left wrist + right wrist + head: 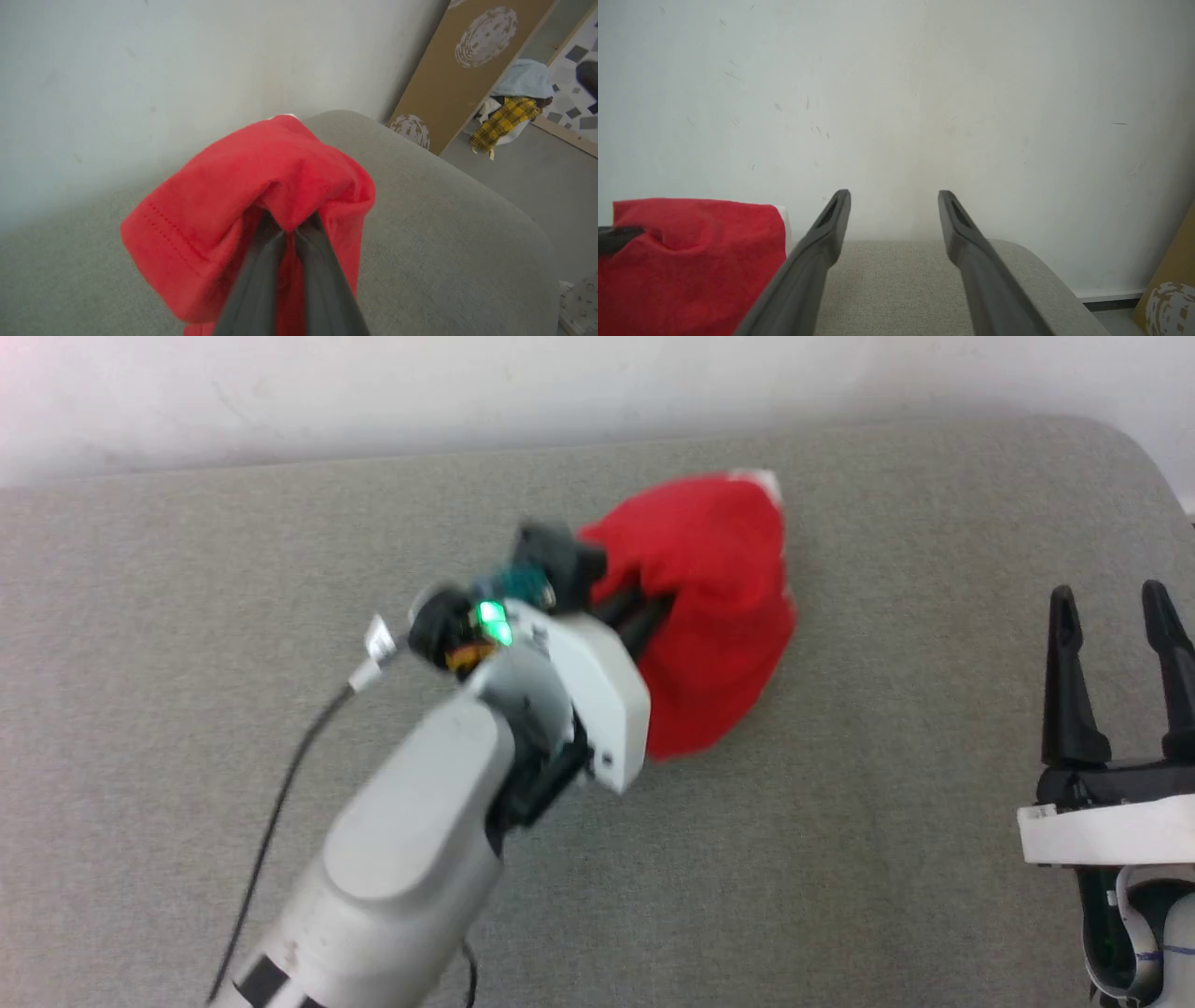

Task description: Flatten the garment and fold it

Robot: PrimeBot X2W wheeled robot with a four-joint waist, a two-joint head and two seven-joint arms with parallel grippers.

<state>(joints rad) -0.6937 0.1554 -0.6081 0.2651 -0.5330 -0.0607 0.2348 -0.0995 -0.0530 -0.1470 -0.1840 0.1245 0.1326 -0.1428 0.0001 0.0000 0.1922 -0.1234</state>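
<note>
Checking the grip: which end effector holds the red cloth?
The left end effector, fingers pinched shut on the bunched bright red fabric garment; the right end effector stands open, apart.

support: a flat pad [840, 859] covered in plain grey woven fabric. its far edge runs along a white wall [560, 383]. the far right corner [1111, 457] is rounded, and the cover wraps down over the edge there.

item on the pad: one red garment [709, 616], bunched into a rumpled mound, not spread flat.

location: far half of the pad, right of centre, near the wall-side edge but short of it. a small white patch shows at the mound's far tip. whether the whole mound rests on the cover cannot be told.
</note>
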